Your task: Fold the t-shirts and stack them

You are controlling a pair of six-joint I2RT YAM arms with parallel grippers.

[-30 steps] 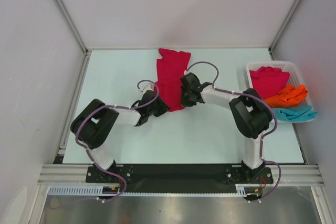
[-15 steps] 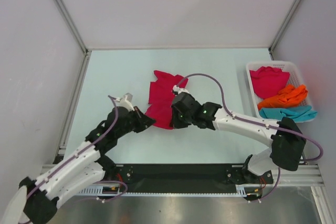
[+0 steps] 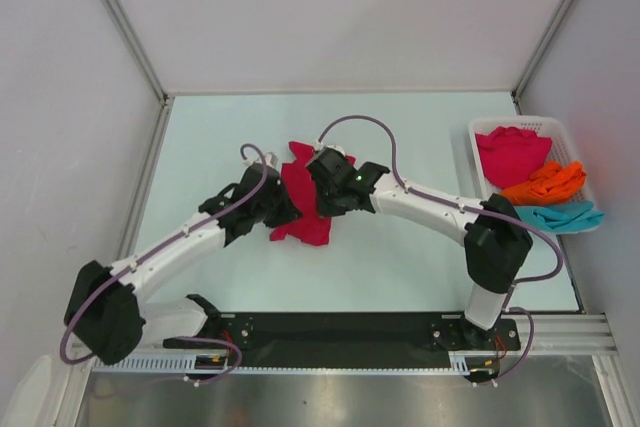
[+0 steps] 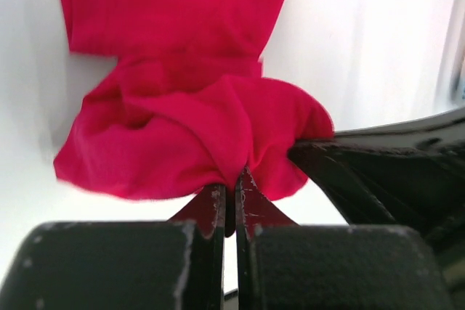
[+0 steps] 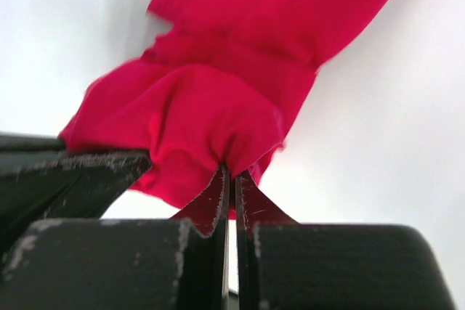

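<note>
Since a second ago the crimson t-shirt (image 3: 310, 227) is bunching up shorter; it lay stretched toward the back wall then. Now it is held up over the table (image 3: 420, 257), its far part trailing, between both arms. The left gripper (image 4: 231, 179) is pinching a fold of its cloth, jaws clamped tight. The right gripper (image 5: 229, 176) is doing likewise from the other side. The white basket (image 3: 575, 132) at the right edge is holding a second crimson t-shirt (image 3: 510, 152), an orange t-shirt (image 3: 545, 184) and a teal t-shirt (image 3: 562, 215).
</note>
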